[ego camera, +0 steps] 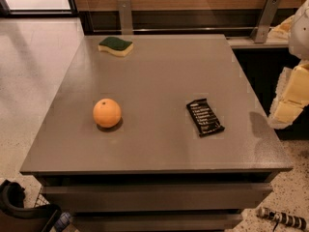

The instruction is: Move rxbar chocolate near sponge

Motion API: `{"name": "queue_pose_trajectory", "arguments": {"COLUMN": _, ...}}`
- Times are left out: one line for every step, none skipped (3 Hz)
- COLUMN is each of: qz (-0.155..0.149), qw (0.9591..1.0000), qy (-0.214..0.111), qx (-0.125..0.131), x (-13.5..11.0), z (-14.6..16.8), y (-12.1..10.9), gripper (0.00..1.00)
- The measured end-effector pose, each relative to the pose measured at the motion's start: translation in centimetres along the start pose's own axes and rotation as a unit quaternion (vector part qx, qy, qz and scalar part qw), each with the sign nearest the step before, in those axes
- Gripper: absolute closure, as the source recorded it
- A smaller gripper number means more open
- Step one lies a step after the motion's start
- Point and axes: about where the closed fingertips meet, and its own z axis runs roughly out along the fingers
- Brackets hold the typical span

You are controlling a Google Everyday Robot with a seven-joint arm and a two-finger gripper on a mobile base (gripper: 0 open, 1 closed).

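one rxbar chocolate [205,117], one sponge [116,46], gripper [286,111] right

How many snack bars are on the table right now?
1. The rxbar chocolate lies right of centre on the table, far from the sponge; the gripper is off its right edge.

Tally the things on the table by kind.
sponge: 1
orange: 1
rxbar: 1
Total: 3
The hand is at the right, off the table, touching nothing.
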Motion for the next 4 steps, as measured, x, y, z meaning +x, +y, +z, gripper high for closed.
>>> {"name": "queue_pose_trajectory", "arguments": {"qz": 0.006, "qw": 1.0, "qy": -0.001, "qx": 0.0, "x": 0.1, "z": 0.1, "y": -0.1, "gripper": 0.0}}
{"name": "queue_pose_trajectory", "arguments": {"qz": 0.031, "qw": 0.9995, "qy": -0.007, "qx": 0.0, "x": 0.3, "z": 0.3, "y": -0.5, "gripper": 0.0}}
{"name": "queue_pose_trajectory", "arguments": {"qz": 0.087, "qw": 0.9962, "qy": -0.006, "qx": -0.009, "x": 1.2, "z": 2.4, "y": -1.8, "gripper": 0.0}}
{"name": "queue_pose_trajectory", "arguments": {"qz": 0.201, "qw": 0.9796, "qy": 0.001, "qx": -0.009, "x": 1.4, "z": 5.2, "y": -3.2, "gripper": 0.0}}
